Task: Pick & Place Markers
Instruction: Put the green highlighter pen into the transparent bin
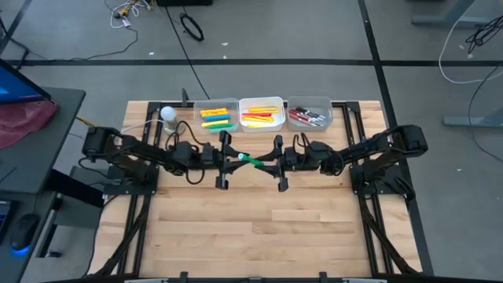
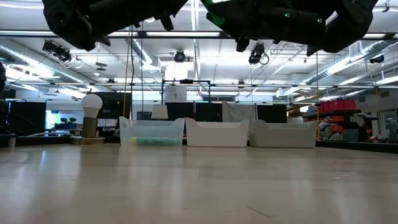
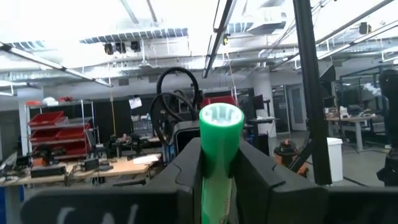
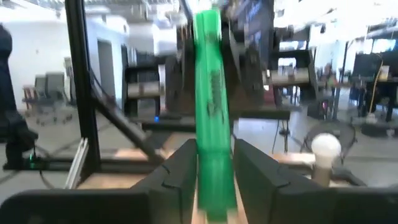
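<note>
While clamped at one end and being let go at the other, held aloft between the left gripper (image 1: pixel 229 159) and the right gripper (image 1: pixel 271 163): one slim green plastic marker (image 1: pixel 250 159), long axis running gripper to gripper across the wooden table (image 1: pixel 259 228). Left fingers (image 3: pixel 186 168) closed on one end, right fingers (image 4: pixel 177 177) opening on the other; neither arm nearer. Just beyond, at the table's far edge, three plastic bins in a row: left bin (image 1: pixel 200 104) with yellow and green markers, middle bin (image 1: pixel 262 101) with yellow and orange, right bin (image 1: pixel 328 112) with red and dark. Probably a hand-over, outcome unknown.
</note>
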